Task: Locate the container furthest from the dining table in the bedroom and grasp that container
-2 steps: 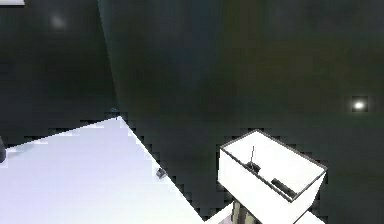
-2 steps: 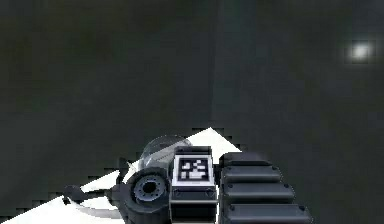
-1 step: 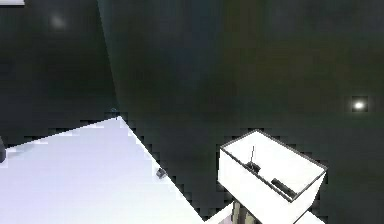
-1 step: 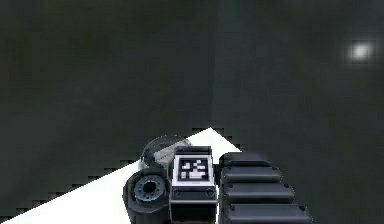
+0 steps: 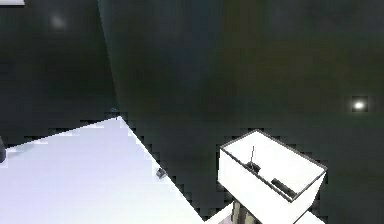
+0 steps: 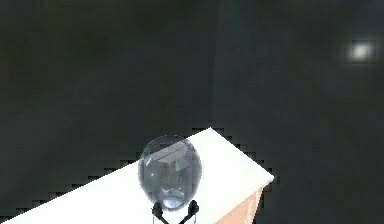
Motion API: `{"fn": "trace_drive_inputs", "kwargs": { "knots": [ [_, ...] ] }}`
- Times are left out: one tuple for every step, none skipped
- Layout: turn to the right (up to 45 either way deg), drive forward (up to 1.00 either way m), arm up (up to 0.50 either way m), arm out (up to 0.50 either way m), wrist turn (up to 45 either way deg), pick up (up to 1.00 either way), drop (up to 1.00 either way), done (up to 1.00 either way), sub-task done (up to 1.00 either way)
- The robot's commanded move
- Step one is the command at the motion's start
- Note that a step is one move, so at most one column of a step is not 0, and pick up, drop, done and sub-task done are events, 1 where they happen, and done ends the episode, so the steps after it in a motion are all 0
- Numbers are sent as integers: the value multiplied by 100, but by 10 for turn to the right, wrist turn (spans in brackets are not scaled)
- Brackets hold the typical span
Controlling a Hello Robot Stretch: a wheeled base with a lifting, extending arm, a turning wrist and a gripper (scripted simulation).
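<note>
Searching looks nearly done, I judge. Forward view: a white open-topped box stands at lower right beside a pale flat surface. The dark bits inside it are too small to name, and its base is cut off. Arm side view: a glassy rounded vessel, likely my container, sits on a white tabletop near the bottom edge. Small dark shapes at its foot are my gripper's fingertips. My gripper stands open at the vessel's base. Next calls for grasping that vessel.
</note>
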Motion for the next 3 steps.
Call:
{"fn": "trace_drive_inputs", "kwargs": {
  "knots": [
    [0,0,0,0,0,100,0,0,0],
    [0,0,10,0,0,0,0,0,0],
    [0,0,0,0,0,0,0,100,0]
  ]
}}
